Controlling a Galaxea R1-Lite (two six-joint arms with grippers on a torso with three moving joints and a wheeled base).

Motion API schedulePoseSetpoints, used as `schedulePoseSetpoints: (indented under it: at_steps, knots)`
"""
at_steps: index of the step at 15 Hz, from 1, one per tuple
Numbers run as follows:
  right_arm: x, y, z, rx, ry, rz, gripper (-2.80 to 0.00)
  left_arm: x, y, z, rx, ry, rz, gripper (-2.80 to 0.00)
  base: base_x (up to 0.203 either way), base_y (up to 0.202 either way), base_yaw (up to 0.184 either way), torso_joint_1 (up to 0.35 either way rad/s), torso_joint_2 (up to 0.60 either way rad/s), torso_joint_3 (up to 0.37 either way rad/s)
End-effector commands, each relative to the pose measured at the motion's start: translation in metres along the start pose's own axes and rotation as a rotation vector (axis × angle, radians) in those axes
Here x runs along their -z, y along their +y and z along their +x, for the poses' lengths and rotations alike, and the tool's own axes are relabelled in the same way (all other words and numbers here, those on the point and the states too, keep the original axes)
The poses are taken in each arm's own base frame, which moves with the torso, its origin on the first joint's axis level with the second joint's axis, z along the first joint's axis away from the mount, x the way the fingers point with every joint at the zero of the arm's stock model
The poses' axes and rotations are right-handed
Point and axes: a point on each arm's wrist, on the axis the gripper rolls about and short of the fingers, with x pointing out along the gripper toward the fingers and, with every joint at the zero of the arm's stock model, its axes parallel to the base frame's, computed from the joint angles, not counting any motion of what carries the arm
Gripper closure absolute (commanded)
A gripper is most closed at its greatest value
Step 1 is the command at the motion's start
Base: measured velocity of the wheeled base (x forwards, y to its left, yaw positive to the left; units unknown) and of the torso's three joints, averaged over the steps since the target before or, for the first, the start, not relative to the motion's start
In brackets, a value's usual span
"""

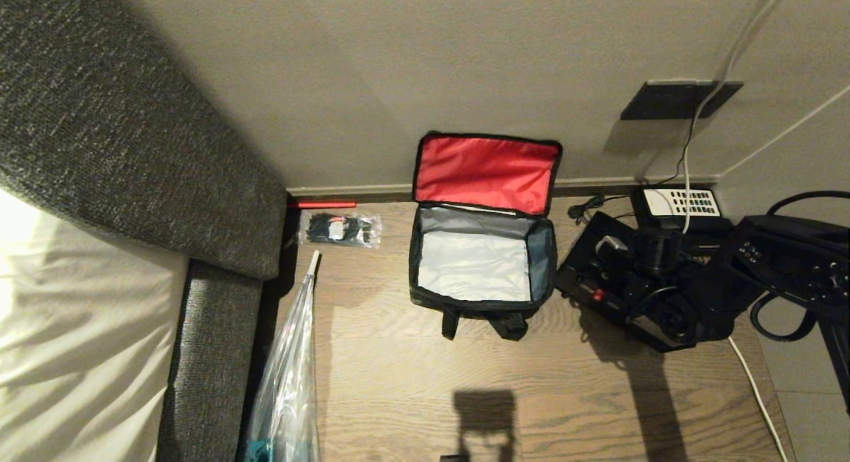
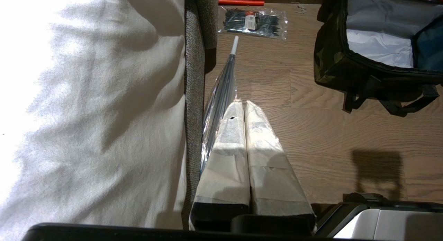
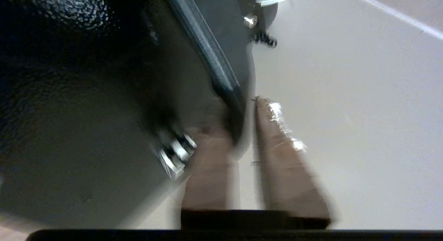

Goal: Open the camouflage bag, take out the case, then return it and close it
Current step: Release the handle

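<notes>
The camouflage bag (image 1: pixel 479 307) stands open on the wooden floor against the wall. Its red lid lining (image 1: pixel 487 172) is folded back and its silver inside is empty; the left wrist view shows the bag's camouflage side (image 2: pixel 330 61). The black case (image 1: pixel 591 269), with its red latch (image 1: pixel 597 294), lies tilted just right of the bag under my right arm (image 1: pixel 783 263). My right gripper (image 3: pixel 247 109) is shut on the case's grey handle bar (image 3: pixel 207 57). My left gripper (image 2: pixel 244 104) is shut and empty, parked low beside the bed.
A black telephone with a white keypad (image 1: pixel 680 202) sits by the wall behind the case, and a white cable (image 1: pixel 757 389) runs along the floor. A packet of black cable ties (image 1: pixel 340 230) and a plastic-wrapped umbrella (image 1: pixel 292 369) lie left of the bag, beside the grey bed frame (image 1: pixel 212 356).
</notes>
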Motion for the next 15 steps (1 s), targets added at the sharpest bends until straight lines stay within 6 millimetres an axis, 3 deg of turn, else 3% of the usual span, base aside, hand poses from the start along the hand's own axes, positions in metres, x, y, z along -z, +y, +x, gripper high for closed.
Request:
schedulePoseSetpoints:
  at_steps: [1,6,8,11,12,15]
  knots:
    - [0.003,0.018,0.0,-0.052,0.012,-0.047,-2.8,0.0,0.0,0.0,-0.001,-0.001,0.0,0.0,0.0,0.0,0.0,0.0,0.0,0.0]
    - [0.021,0.041,-0.042,-0.232,-0.06,-0.116,-2.8,0.0,0.0,0.0,-0.001,-0.002,0.0,0.0,0.0,0.0,0.0,0.0,0.0,0.0]
    - [0.022,0.028,-0.063,-0.272,-0.112,-0.098,-2.8,0.0,0.0,0.0,-0.001,-0.002,0.0,0.0,0.0,0.0,0.0,0.0,0.0,0.0]
    - [0.022,-0.021,-0.087,-0.239,-0.164,0.02,-2.8,0.0,0.0,0.0,-0.001,-0.002,0.0,0.0,0.0,0.0,0.0,0.0,0.0,0.0]
    - [0.026,-0.043,-0.096,-0.218,-0.183,0.055,0.0,0.0,0.0,0.0,-0.001,-0.001,0.0,0.0,0.0,0.0,0.0,0.0,0.0,0.0]
    - [0.052,-0.094,-0.128,-0.228,-0.2,0.078,0.0,0.0,0.0,0.0,-0.001,-0.002,0.0,0.0,0.0,0.0,0.0,0.0,0.0,0.0]
